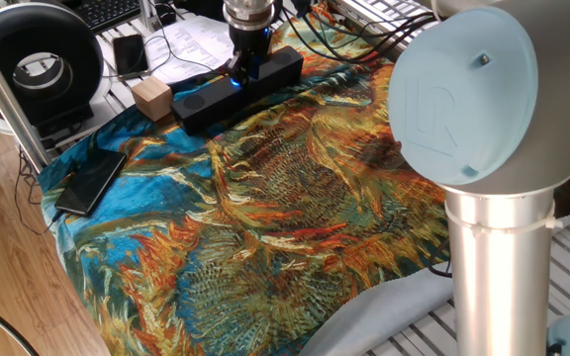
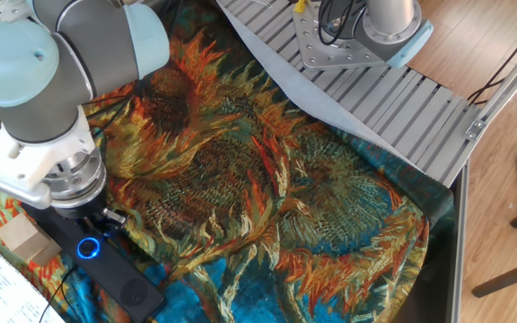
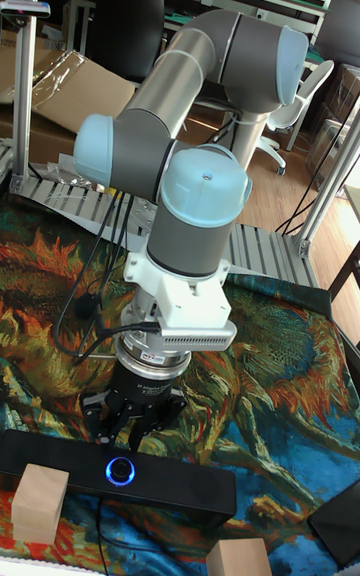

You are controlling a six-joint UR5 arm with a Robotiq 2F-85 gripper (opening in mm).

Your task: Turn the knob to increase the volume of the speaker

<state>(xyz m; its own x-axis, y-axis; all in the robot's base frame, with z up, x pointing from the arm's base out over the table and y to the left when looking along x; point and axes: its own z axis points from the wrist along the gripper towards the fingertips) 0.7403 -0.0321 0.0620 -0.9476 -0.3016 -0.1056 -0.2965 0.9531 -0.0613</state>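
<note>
1. Where one fixed view shows the upper left of the frame, the gripper (image 1: 244, 65) hangs over the knob (image 1: 238, 80) on the speaker (image 1: 237, 88), which lies on a sunflower-patterned cloth (image 1: 265, 208).
2. At lower left in the other fixed view, the glowing knob (image 2: 87, 248) sits just below the gripper (image 2: 96, 226).
3. Low in the tall fixed view, the fingers (image 3: 130, 424) stand just above the knob (image 3: 121, 469); they are partly open.

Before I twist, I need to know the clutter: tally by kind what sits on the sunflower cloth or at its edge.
speaker: 1
wooden blocks: 2
smartphone: 1
Total: 4
</note>
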